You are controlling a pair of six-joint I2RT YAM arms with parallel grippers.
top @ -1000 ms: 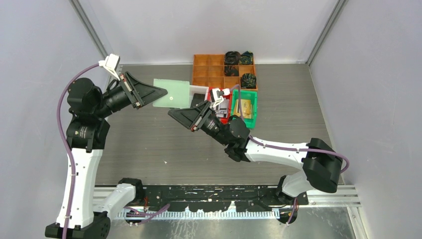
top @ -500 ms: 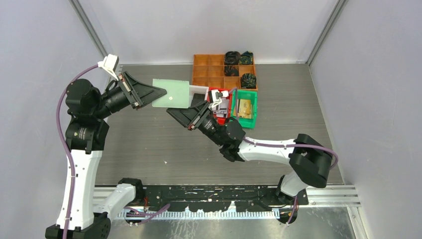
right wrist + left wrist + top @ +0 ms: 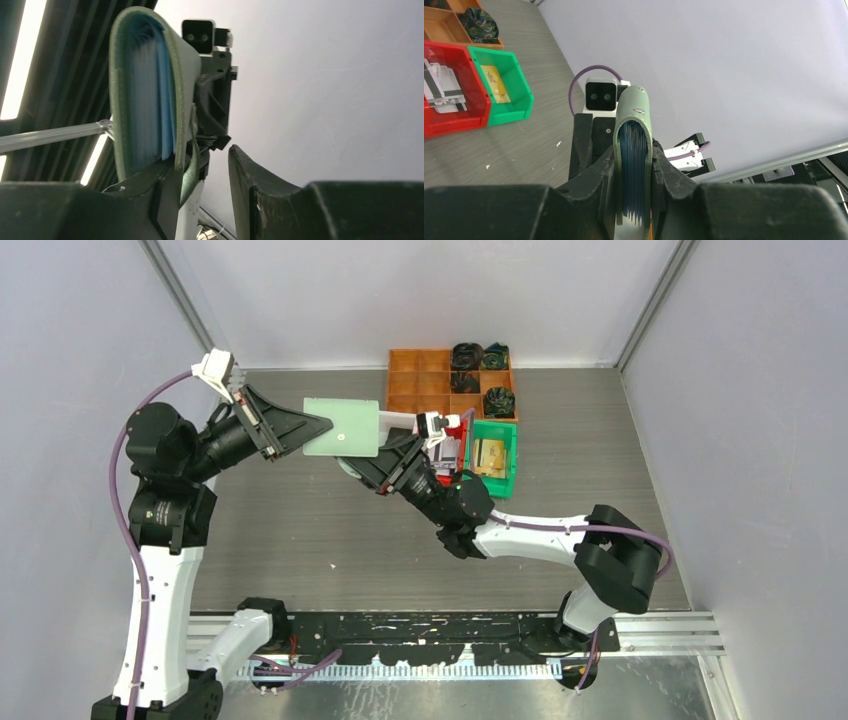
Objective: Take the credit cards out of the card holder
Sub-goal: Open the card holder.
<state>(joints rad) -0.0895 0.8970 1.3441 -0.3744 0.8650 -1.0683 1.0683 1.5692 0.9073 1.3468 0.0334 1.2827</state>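
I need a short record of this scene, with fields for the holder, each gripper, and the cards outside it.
card holder: held in the air, closed, pockets seen edge-on
left gripper: shut on the holder
right gripper: open, close beside the holder
red bin: black and white credit cards inside
green bin: gold-tan card inside

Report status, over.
Left gripper shut on card holder, off the table. Right gripper open at its far edge, empty. Nothing blocking.

Orange tray [image 3: 415, 377], fabric bundles [image 3: 499, 400], red bin [image 3: 454, 126], green bin [image 3: 511, 114].
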